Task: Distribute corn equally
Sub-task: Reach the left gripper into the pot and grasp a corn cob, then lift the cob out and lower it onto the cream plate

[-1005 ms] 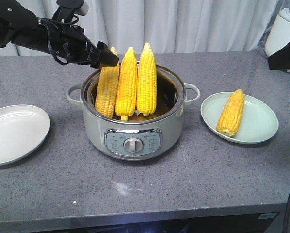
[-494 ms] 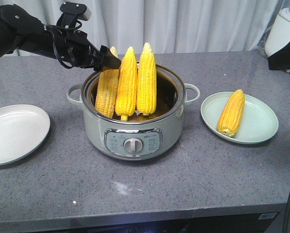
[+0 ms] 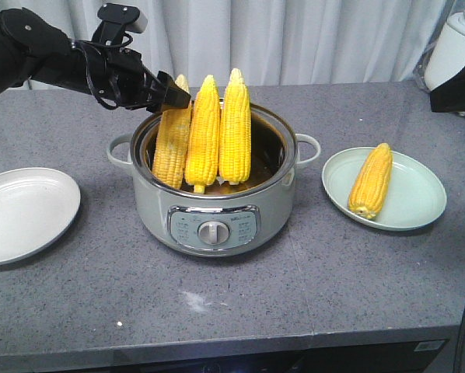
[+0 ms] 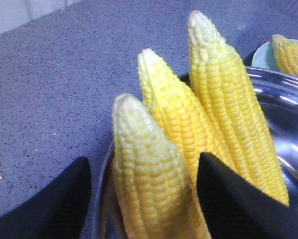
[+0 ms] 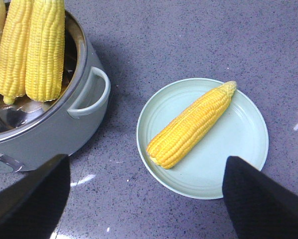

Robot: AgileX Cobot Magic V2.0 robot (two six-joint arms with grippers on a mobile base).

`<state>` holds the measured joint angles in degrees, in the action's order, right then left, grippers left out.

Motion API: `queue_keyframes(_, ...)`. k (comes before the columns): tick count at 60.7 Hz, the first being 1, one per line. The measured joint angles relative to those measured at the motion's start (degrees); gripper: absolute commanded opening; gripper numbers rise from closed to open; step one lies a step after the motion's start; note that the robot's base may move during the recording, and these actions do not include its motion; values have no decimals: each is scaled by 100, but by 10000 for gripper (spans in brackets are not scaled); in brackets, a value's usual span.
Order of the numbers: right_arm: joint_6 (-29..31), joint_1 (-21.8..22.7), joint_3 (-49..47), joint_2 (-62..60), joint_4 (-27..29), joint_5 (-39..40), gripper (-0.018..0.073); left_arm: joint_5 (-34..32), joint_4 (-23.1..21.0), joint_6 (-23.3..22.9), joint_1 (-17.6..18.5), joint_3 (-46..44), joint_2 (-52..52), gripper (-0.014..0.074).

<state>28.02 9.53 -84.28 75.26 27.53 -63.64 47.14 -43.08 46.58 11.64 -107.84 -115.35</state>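
Three cobs of corn stand upright in the grey-green cooker pot (image 3: 213,206): a left cob (image 3: 173,144), a middle cob (image 3: 203,132) and a right cob (image 3: 235,128). My left gripper (image 3: 173,93) is at the tip of the left cob. In the left wrist view it (image 4: 144,167) is open, with its black fingers (image 4: 64,199) either side of that cob (image 4: 149,189) and a gap showing only on the left side. A fourth cob (image 3: 371,180) lies on the right plate (image 3: 419,206). My right gripper (image 5: 146,167) hovers open above that plate (image 5: 238,149), holding nothing.
A pale plate (image 3: 22,214) with nothing on it sits at the left on the grey countertop. A white blender (image 3: 459,47) stands at the back right. The pot has side handles (image 3: 308,148). The counter's front edge (image 3: 217,346) runs along the bottom.
My left arm has shifted a little, and its gripper tips have settled closer around the left cob's tip. The cobs, the plates and the right arm have not moved.
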Motion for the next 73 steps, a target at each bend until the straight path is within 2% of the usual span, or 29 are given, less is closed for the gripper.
queue_keyframes(15, 0, 0, 0, 0, 0, 0, 594, 53, -32, 40, 19, 0, -57, 183)
queue_keyframes(27, 0, 0, 0, 0, 0, 0, 594, 66, -31, 58, 19, 0, -63, 97)
queue_keyframes(46, 0, 0, 0, 0, 5, 0, 594, 254, -10, 78, 19, -63, 83, 84)
queue_keyframes(73, 0, 0, 0, 0, 10, -12, 594, 100, 44, 83, 19, -158, 754, 85)
